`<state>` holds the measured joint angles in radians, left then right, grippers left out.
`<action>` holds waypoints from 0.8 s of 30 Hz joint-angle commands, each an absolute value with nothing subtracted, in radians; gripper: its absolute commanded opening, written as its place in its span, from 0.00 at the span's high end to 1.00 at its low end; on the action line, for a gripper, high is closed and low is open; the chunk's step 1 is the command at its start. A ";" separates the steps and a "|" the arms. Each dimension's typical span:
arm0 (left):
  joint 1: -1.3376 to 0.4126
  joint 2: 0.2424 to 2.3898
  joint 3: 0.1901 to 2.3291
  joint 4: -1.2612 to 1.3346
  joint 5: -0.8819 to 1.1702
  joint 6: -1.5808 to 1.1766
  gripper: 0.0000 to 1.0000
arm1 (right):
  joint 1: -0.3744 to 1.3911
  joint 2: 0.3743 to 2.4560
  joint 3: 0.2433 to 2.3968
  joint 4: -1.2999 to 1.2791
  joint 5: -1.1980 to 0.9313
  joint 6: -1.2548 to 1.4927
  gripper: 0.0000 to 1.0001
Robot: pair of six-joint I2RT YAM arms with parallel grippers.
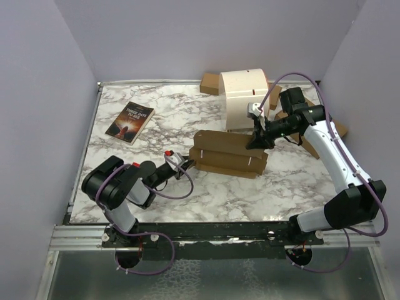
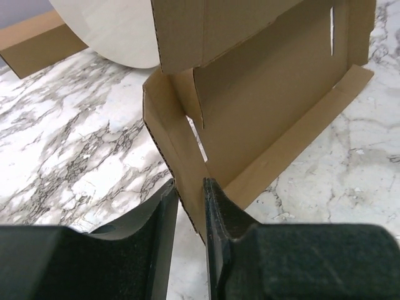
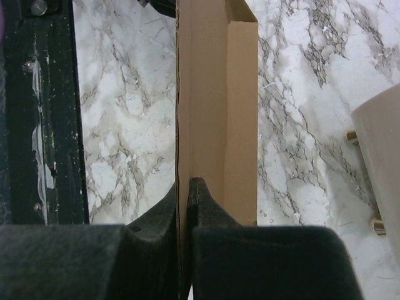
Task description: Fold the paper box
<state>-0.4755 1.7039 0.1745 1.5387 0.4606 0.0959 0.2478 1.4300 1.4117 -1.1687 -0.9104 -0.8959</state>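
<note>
Paper box (image 1: 228, 153): brown cardboard, partly folded, held by the right pincer only.
Left pincer (image 1: 182, 165): its two fingers are opening, with the edge of the box's left end flap loose between them; in the left wrist view the pincer (image 2: 189, 187) has the cardboard edge between its tips.
Right pincer (image 1: 256, 142): comes in from the right and clamps the top edge of an upright panel near the box's right end; in the right wrist view the pincer (image 3: 184, 184) is pressed tight on both faces of that thin panel.
Box shape: in the left wrist view the paper box (image 2: 262, 106) has raised walls, a flat strip lying on the counter and a narrow slot (image 2: 331, 28) cut in one panel; in the right wrist view the paper box (image 3: 212, 94) stands on edge.
Box place: about the middle of the counter (image 1: 125, 187), a little toward the right edge, its long side running left to right.
Book (image 1: 130, 122): lies flat, well apart from the box, toward the far left corner.
White arch (image 1: 245, 97): stands just behind the box near the far edge.
Cardboard pieces (image 1: 210, 83): brown, beside the arch at the far edge.
</note>
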 commanded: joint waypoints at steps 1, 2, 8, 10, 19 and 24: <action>-0.482 1.630 0.144 1.758 0.468 0.055 0.73 | 0.256 1.407 1.392 -1.167 -0.902 -0.906 0.99; -0.482 1.616 0.140 1.746 0.463 0.051 0.71 | 0.255 1.405 1.393 -1.166 -0.900 -0.905 0.99; -0.482 1.516 0.096 1.685 0.423 0.015 0.62 | 0.255 1.394 1.391 -1.159 -0.894 -0.904 0.99; -0.482 1.466 0.082 1.645 0.403 0.001 0.60 | 0.255 1.388 1.385 -1.157 -0.894 -0.904 0.99; -0.480 0.977 0.048 1.128 0.191 -0.151 0.48 | 0.255 1.367 1.367 -1.157 -0.902 -0.904 0.99; -0.471 0.809 0.167 0.707 -0.040 -0.147 0.62 | 0.255 1.362 1.360 -1.153 -0.906 -0.906 0.99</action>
<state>-0.4782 0.8753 0.0917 1.0927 0.1902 -0.1146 0.2489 1.3834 1.3796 -1.1507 -0.9092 -0.8963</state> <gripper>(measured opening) 0.456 0.018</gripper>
